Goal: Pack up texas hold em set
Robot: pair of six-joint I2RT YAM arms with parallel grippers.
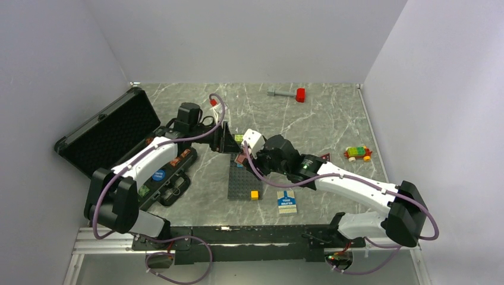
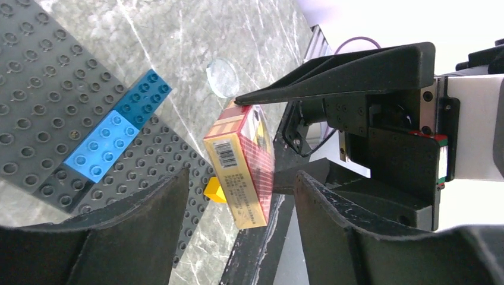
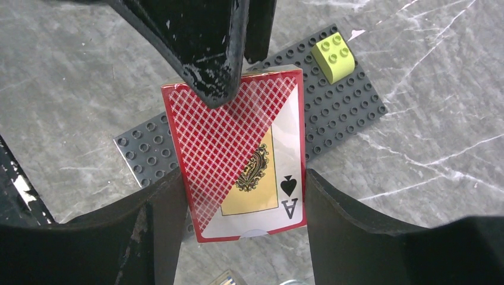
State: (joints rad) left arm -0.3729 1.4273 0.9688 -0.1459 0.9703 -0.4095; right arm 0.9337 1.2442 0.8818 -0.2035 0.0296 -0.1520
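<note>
The red-and-white card pack [image 3: 238, 154] hangs above the table with my right gripper [image 3: 241, 219] shut on its long edges. From the other side, my left gripper [image 2: 241, 225] stands open around the same pack [image 2: 238, 166], with a gap between the pack and each finger. One left finger [image 3: 202, 47] covers the pack's far end in the right wrist view. Both grippers meet mid-table [image 1: 238, 151]. The black case [image 1: 110, 133] lies open at the left, with a blue button [image 1: 158, 175] in its base. The blue-white card pack [image 1: 287, 202] lies flat near the front.
Below the grippers lies the dark grey baseplate [image 1: 243, 181], carrying blue bricks [image 2: 116, 133], a yellow brick [image 1: 254, 195] and a green brick [image 3: 334, 56]. A red-headed hammer [image 1: 288, 93] lies at the back. At the right stands a small brick car [image 1: 358, 153].
</note>
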